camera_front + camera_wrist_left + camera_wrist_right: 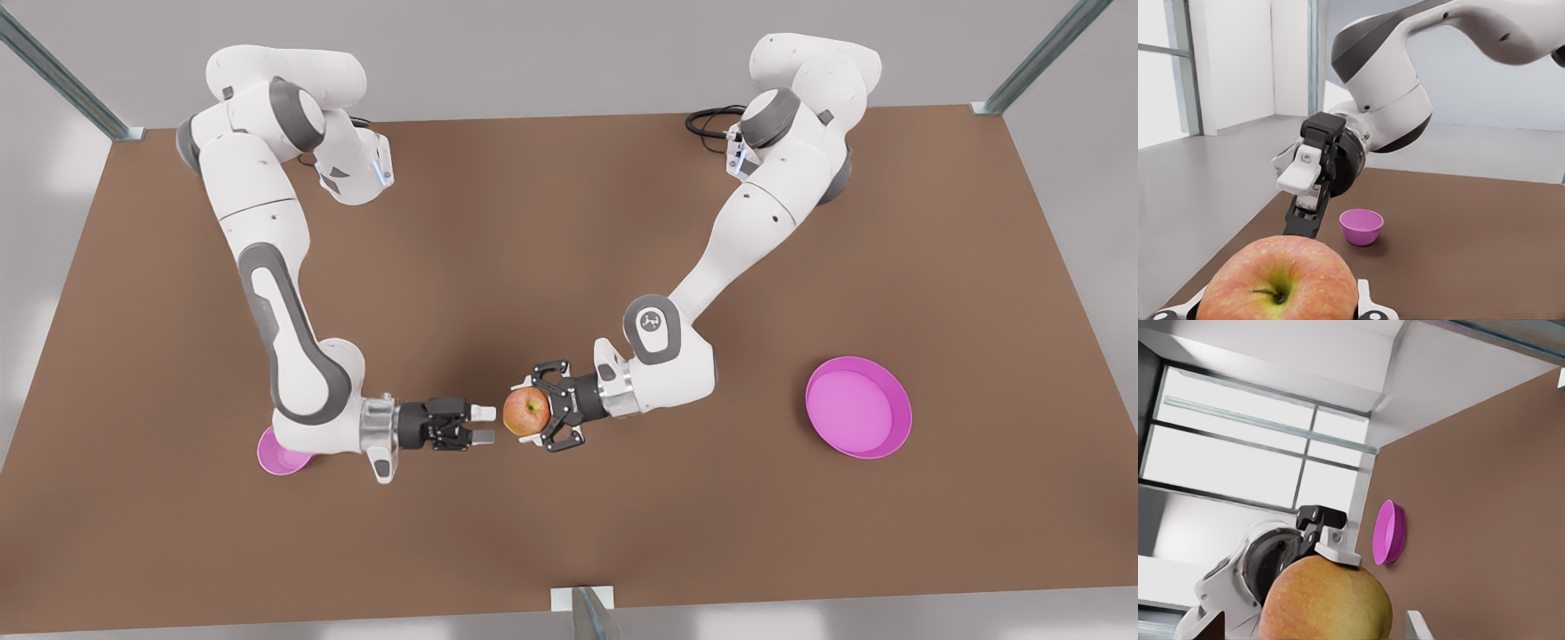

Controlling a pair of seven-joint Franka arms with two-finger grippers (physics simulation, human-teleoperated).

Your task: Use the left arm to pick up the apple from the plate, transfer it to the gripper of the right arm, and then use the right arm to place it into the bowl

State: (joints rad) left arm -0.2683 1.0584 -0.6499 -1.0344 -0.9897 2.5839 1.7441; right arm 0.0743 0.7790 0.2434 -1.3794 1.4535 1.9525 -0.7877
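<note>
Apple [526, 412] was up off the table [569, 267] when we looked, clamped in the left gripper [533, 411], roughly mid-table toward the near edge in the front view. That gripper's looped black fingers [551, 370] wrapped around it from the front view's right. We saw the fruit close up from the left wrist camera too [1279, 280], stem dimple facing us.

The right gripper [484, 425] sat just beside the apple on the front view's left, pointing straight at it, white pads [483, 412] spread apart and not quite touching the fruit as far as we could tell. From the left wrist we spotted it [1305, 193] hovering in front of the bowl [1361, 226].

We saw the bowl [277, 455] peeking out from behind the right arm's wrist, and the plate [858, 406] sat well apart on the front view's right.
</note>
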